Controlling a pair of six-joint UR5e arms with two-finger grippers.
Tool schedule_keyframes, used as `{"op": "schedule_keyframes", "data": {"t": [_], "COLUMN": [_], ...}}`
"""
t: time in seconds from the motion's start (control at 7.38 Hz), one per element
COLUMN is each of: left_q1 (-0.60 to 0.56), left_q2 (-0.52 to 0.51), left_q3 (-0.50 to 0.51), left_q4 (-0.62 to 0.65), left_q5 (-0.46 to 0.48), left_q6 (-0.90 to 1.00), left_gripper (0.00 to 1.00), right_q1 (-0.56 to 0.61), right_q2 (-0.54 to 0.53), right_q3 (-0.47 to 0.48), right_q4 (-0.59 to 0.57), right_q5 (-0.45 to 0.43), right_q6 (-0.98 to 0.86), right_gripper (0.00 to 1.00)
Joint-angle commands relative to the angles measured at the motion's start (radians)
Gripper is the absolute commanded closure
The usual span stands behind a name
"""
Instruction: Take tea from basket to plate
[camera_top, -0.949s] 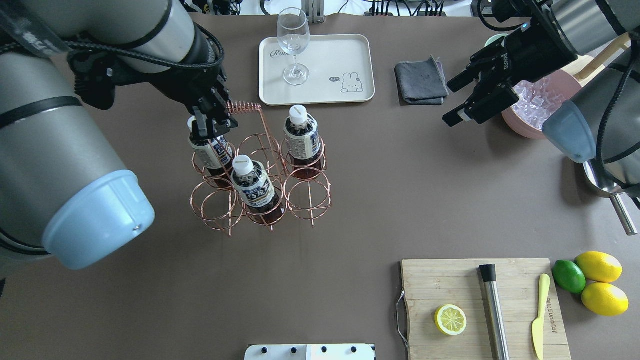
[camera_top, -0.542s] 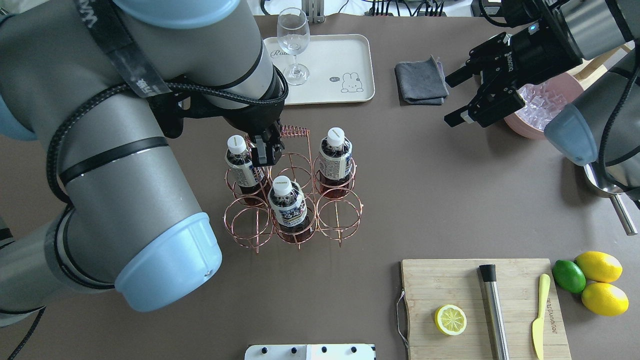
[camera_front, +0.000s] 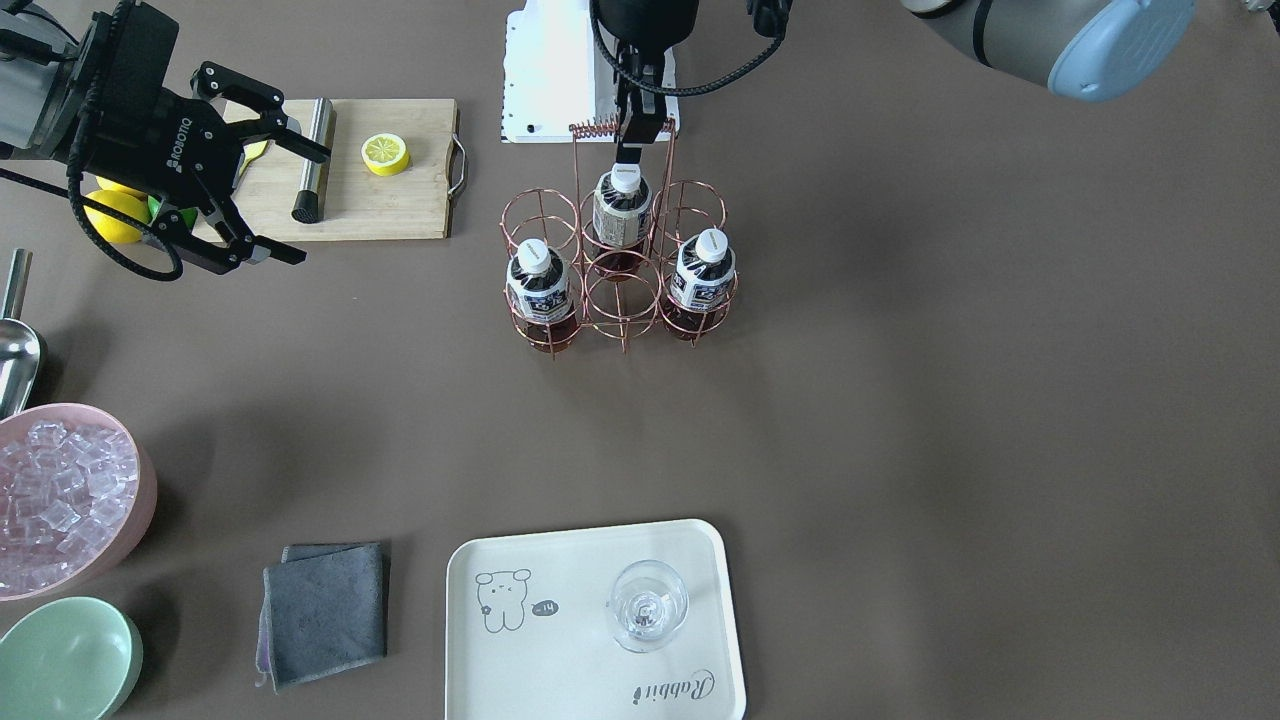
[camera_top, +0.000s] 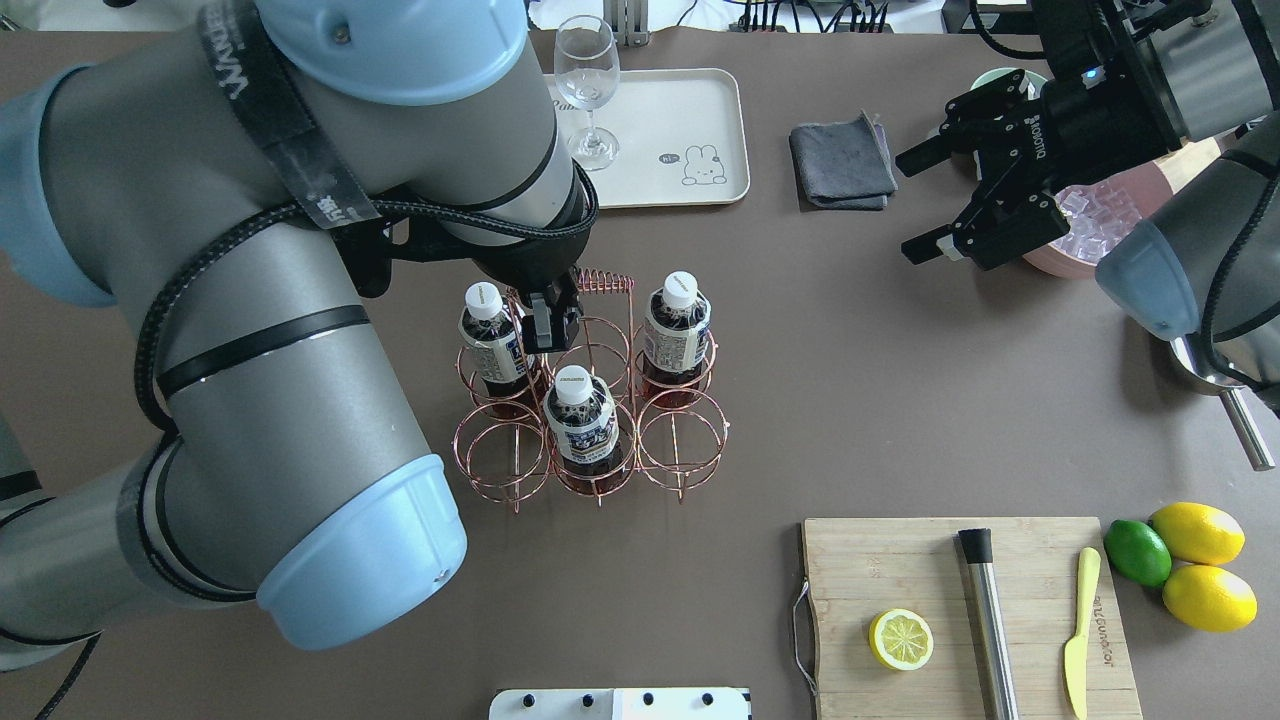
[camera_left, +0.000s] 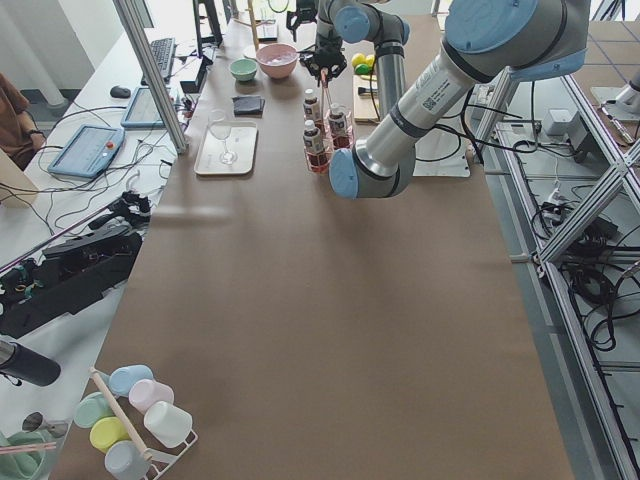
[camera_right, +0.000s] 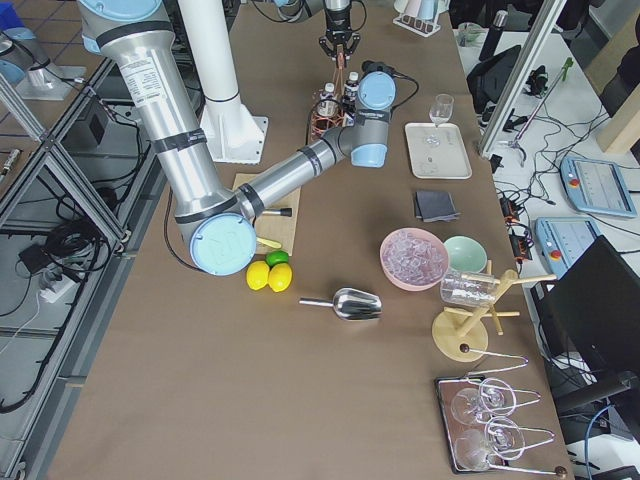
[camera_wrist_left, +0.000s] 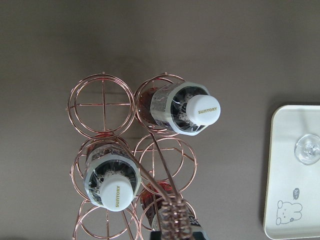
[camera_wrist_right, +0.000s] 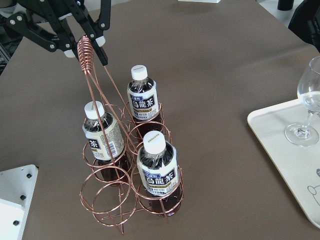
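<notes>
The copper wire basket (camera_top: 500, 462) hangs above mid-table and holds three tea bottles: one at the back left (camera_top: 493, 340), one at the front middle (camera_top: 583, 425), one at the back right (camera_top: 677, 325). My left gripper (camera_top: 553, 322) is shut on the basket's coiled handle (camera_top: 605, 280); the right wrist view shows its fingers (camera_wrist_right: 99, 51) on either side of the coil (camera_wrist_right: 85, 50). The cream plate (camera_top: 690, 120) lies beyond the basket with a wine glass (camera_top: 585, 85) on it. My right gripper (camera_top: 930, 203) is open and empty, far right, above a pink bowl.
A grey cloth (camera_top: 842, 160) lies right of the plate. A pink bowl of ice (camera_top: 1095, 225), a metal scoop (camera_top: 1220, 390), a cutting board (camera_top: 965, 615) with lemon half, muddler and knife, and whole citrus (camera_top: 1195, 565) fill the right side.
My left arm has moved right with the basket handle in its gripper, and the basket with its three bottles has shifted right with it. The right gripper has shifted slightly and stays open.
</notes>
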Motion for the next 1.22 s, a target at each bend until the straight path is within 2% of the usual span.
{"op": "schedule_keyframes", "data": {"t": [0.0,0.27,0.41,0.68,0.95,1.08], "left_q1": [0.009,0.015,0.02,0.021,0.029,0.035], "left_q2": [0.0,0.002,0.002,0.0,0.003,0.006], "left_q3": [0.013,0.02,0.022,0.03,0.037,0.037], "left_q4": [-0.015,-0.029,-0.03,-0.036,-0.041,-0.047], "left_q5": [0.003,0.015,0.017,0.018,0.024,0.026], "left_q6": [0.001,0.001,0.002,0.002,0.002,0.002], "left_gripper": [1.0,1.0,1.0,1.0,1.0,1.0], "right_q1": [-0.003,-0.016,-0.022,-0.04,-0.054,-0.069], "right_q2": [0.0,0.0,-0.002,-0.002,-0.002,-0.002], "right_q3": [-0.069,-0.096,-0.16,-0.364,-0.385,-0.391], "right_q4": [0.14,0.232,0.331,0.642,0.817,0.868], "right_q5": [-0.008,-0.04,-0.077,-0.153,-0.251,-0.291], "right_q6": [0.032,0.067,0.096,0.186,0.335,0.37], "right_gripper": [0.02,0.02,0.02,0.02,0.02,0.02]}}
